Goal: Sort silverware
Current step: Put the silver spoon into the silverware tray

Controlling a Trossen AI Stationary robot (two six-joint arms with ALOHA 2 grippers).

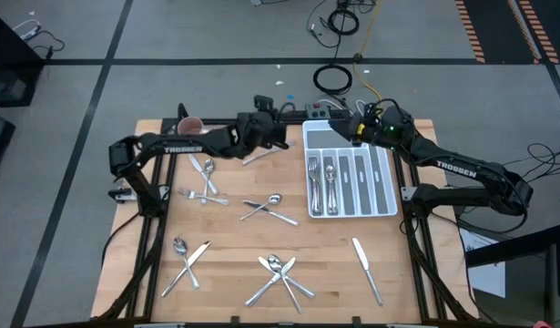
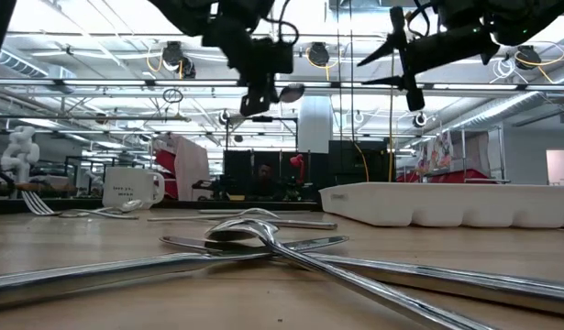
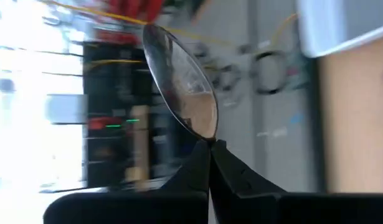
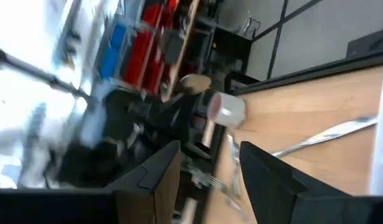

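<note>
Left wrist view is showing a spoon (image 3: pixel 182 81) clamped at the neck in my left pincer (image 3: pixel 210 155), bowl pointing away toward the room. From above, that pincer (image 1: pixel 278 138) is hovering near the far edge of the tabletop (image 1: pixel 234 237), just beside the white tray (image 1: pixel 384 187). I am judging the step in hand as a carry: the spoon is heading for a tray compartment already holding several pieces. My right pincer (image 4: pixel 207 177) is standing apart with nothing between its fingers, poised near the tray's far end. The next move is calling for bringing the spoon to my right pincer to hand it over. Remaining silverware (image 1: pixel 275 273) is lying scattered in crossed pairs across the tabletop, with a white mug (image 2: pixel 135 188) at the far left corner. I am finding the spoon's handle hidden behind the fingers, but I can tell which compartment holds spoons.
</note>
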